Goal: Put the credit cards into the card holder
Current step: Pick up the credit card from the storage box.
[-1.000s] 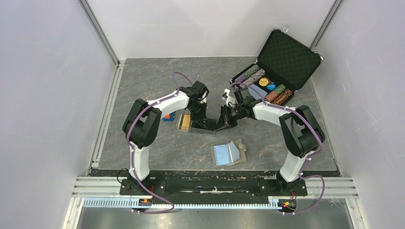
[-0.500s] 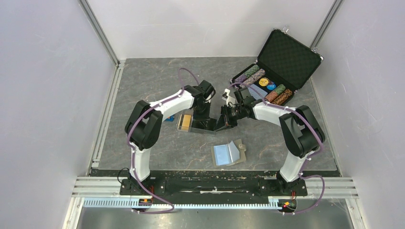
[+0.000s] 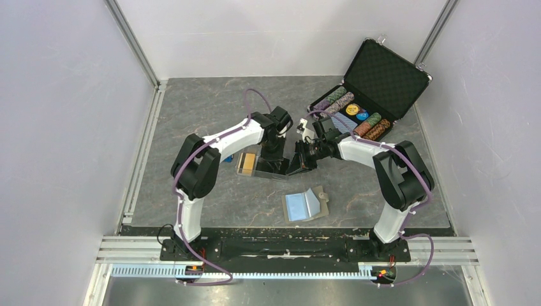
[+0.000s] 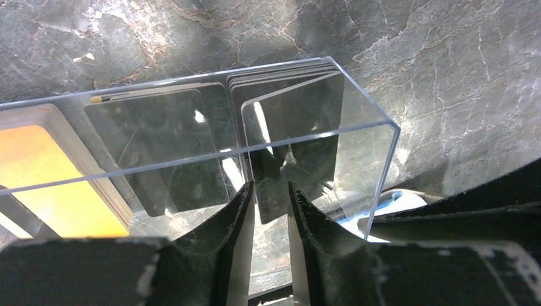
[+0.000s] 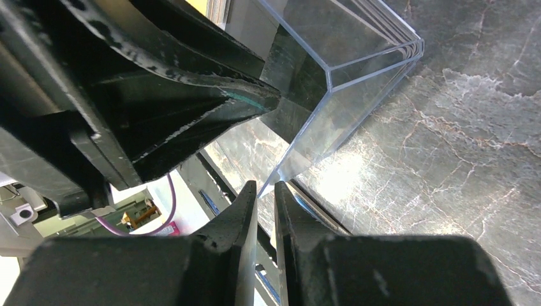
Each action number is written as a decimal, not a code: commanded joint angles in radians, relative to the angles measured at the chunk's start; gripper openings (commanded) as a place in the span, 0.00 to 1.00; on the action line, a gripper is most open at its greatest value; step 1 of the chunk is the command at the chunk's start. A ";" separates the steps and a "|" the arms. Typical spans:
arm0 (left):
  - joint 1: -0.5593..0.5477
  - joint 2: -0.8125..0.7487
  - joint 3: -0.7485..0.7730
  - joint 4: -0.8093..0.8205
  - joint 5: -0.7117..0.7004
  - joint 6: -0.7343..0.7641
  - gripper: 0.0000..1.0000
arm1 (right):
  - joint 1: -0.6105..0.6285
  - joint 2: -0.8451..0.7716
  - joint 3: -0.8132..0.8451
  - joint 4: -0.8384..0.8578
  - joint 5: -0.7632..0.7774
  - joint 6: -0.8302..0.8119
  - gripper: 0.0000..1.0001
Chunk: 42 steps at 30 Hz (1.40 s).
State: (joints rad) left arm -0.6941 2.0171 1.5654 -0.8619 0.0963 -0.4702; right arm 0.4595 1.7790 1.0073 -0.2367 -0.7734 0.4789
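Observation:
The clear tray (image 4: 191, 160) holds the credit cards: an orange-tan one (image 4: 57, 185) at its left end and several black ones (image 4: 159, 146) beside it. One black card (image 4: 300, 127) leans upright at the tray's right end, its lower edge between the tips of my left gripper (image 4: 270, 191). Those jaws stand a narrow gap apart, wider than the card. My right gripper (image 5: 263, 188) is shut on the tray's right end wall (image 5: 357, 57). From above, both grippers (image 3: 274, 160) (image 3: 298, 164) meet over the tray. The card holder (image 3: 305, 204) lies open, pale blue inside, nearer the arm bases.
An open black poker-chip case (image 3: 373, 89) stands at the back right, its chip rows close behind my right arm. A small blue and orange object (image 3: 224, 157) lies just left of the tray. White walls enclose the table on three sides.
My left wrist has turned a little at the tray's right end. Its jaws have spread a little. The right arm and the tray have stayed put.

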 commanded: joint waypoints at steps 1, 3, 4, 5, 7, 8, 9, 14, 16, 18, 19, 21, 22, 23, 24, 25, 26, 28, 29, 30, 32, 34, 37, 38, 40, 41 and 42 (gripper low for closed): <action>-0.019 0.037 0.050 -0.029 0.016 0.053 0.34 | 0.009 -0.024 -0.013 0.011 -0.009 -0.021 0.15; -0.019 0.043 0.051 -0.027 0.022 0.054 0.35 | 0.010 -0.023 -0.015 0.011 -0.010 -0.020 0.15; -0.019 0.049 0.055 -0.029 0.027 0.059 0.35 | 0.011 -0.022 -0.017 0.011 -0.010 -0.020 0.15; -0.019 0.054 0.058 -0.028 0.032 0.062 0.35 | 0.010 -0.024 -0.018 0.011 -0.010 -0.020 0.15; -0.021 0.063 0.065 -0.032 0.033 0.069 0.36 | 0.009 -0.024 -0.015 0.009 -0.010 -0.020 0.15; -0.021 0.067 0.069 -0.036 0.033 0.072 0.36 | 0.010 -0.024 -0.015 0.009 -0.010 -0.021 0.15; -0.022 0.072 0.072 -0.040 0.032 0.079 0.36 | 0.010 -0.024 -0.014 0.009 -0.011 -0.021 0.15; -0.030 0.067 0.090 -0.066 -0.002 0.102 0.33 | 0.010 -0.022 -0.014 0.010 -0.009 -0.020 0.15; -0.030 0.066 0.091 -0.066 -0.001 0.107 0.28 | 0.010 -0.023 -0.013 0.010 -0.009 -0.021 0.15; -0.030 0.067 0.090 -0.066 0.006 0.102 0.24 | 0.010 -0.022 -0.013 0.009 -0.011 -0.021 0.15; -0.030 0.065 0.090 -0.064 0.011 0.097 0.22 | 0.010 -0.023 -0.013 0.009 -0.010 -0.021 0.15; -0.030 0.056 0.087 -0.055 0.026 0.090 0.18 | 0.010 -0.024 -0.013 0.009 -0.011 -0.022 0.15; -0.030 0.051 0.085 -0.048 0.033 0.087 0.16 | 0.011 -0.024 -0.013 0.009 -0.010 -0.021 0.15; -0.030 0.040 0.084 -0.042 0.040 0.085 0.15 | 0.010 -0.023 -0.014 0.008 -0.010 -0.021 0.15; -0.030 0.031 0.082 -0.036 0.045 0.081 0.14 | 0.010 -0.022 -0.014 0.009 -0.010 -0.021 0.15; -0.030 0.023 0.083 -0.032 0.050 0.077 0.12 | 0.010 -0.022 -0.013 0.010 -0.011 -0.021 0.15; -0.030 0.013 0.080 -0.025 0.056 0.073 0.11 | 0.010 -0.023 -0.013 0.009 -0.010 -0.020 0.15; -0.030 -0.005 0.073 -0.007 0.068 0.064 0.08 | 0.010 -0.024 -0.013 0.009 -0.010 -0.020 0.15; -0.029 -0.014 0.068 0.004 0.077 0.057 0.07 | 0.010 -0.024 -0.014 0.009 -0.011 -0.022 0.15; -0.028 -0.021 0.064 0.011 0.082 0.052 0.07 | 0.010 -0.023 -0.014 0.010 -0.010 -0.022 0.15; -0.027 -0.026 0.061 0.017 0.091 0.045 0.07 | 0.010 -0.022 -0.015 0.008 -0.012 -0.022 0.15; -0.027 -0.030 0.060 0.018 0.086 0.043 0.07 | 0.009 -0.024 -0.015 0.009 -0.011 -0.022 0.15; -0.020 -0.045 0.033 0.046 0.091 0.027 0.07 | 0.010 -0.024 -0.016 0.009 -0.012 -0.022 0.15; -0.015 -0.051 0.020 0.060 0.100 0.021 0.07 | 0.010 -0.024 -0.015 0.008 -0.010 -0.022 0.15; -0.006 -0.050 0.010 0.070 0.120 0.014 0.06 | 0.010 -0.024 -0.016 0.008 -0.011 -0.023 0.15; -0.004 -0.046 0.007 0.070 0.125 0.012 0.06 | 0.010 -0.024 -0.016 0.009 -0.011 -0.023 0.15; -0.002 -0.042 0.004 0.072 0.130 0.010 0.07 | 0.010 -0.023 -0.016 0.010 -0.010 -0.023 0.15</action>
State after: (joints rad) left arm -0.6979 2.0018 1.5837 -0.8837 0.1379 -0.4091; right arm 0.4587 1.7771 1.0042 -0.2367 -0.7742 0.4786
